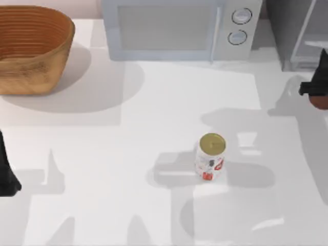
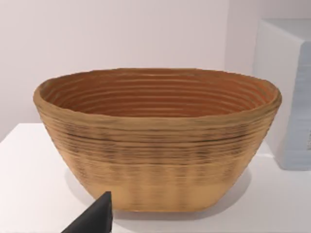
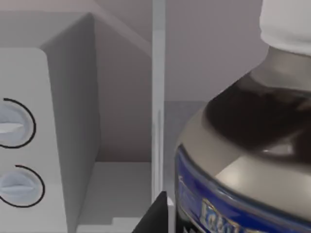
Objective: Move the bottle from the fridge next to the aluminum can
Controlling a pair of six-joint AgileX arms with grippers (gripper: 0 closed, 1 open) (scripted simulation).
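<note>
The aluminum can (image 1: 210, 156), white with red marks and a dull gold top, stands upright in the middle of the table. At the back right corner is the grey fridge (image 1: 291, 36) with its light-framed door (image 3: 158, 97) swung open. My right gripper (image 1: 313, 91) hangs at the table's right edge, just in front of the fridge, shut on the bottle (image 1: 321, 101). In the right wrist view the bottle (image 3: 243, 160) looms close and tilted, with white cap, dark neck and blue label. My left arm (image 1: 6, 177) is parked at the left edge.
A pale microwave (image 1: 174, 28) with two round dials (image 3: 14, 155) stands at the back, left of the fridge. A woven wooden basket (image 1: 31, 48) sits at the back left corner, and the same basket (image 2: 155, 145) faces the left wrist camera.
</note>
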